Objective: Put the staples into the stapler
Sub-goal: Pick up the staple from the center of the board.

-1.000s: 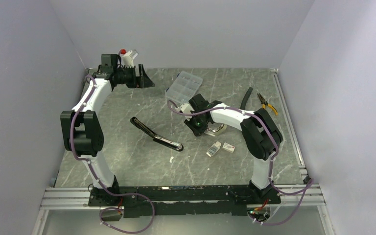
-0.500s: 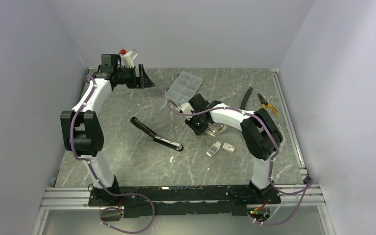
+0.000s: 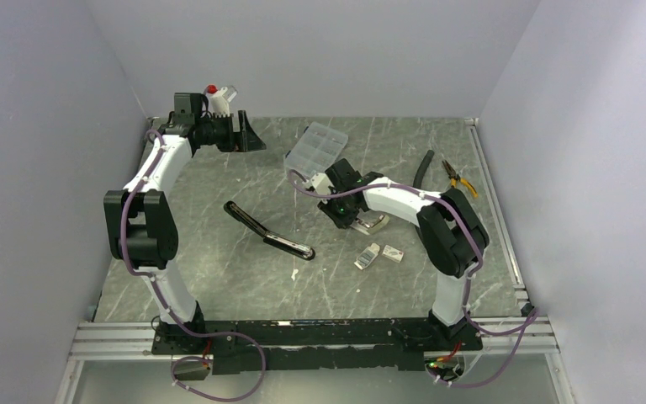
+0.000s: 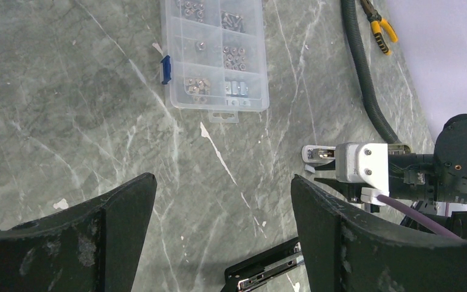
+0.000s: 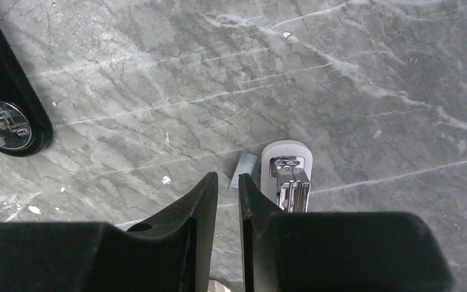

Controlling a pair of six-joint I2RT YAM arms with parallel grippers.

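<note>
The right tool is low over the tabletop, jaws parted by a narrow slit. Nothing is visible between them. Just past its fingertips lies the staples strip, a short, flat, silvery-grey piece resting on the tabletop, just beside the small light-grey stapler. The stapler's rounded end faces away from the tool, with its chrome magazine exposed.

On the arm-base side of the tool lie two white staple box pieces; their print is too small to read. To the tool's left lies a long black stapler, hinged open.

The left tool is released, jaws wide, raised at the far left. To its right lies a clear compartment case holding small hardware.
</note>
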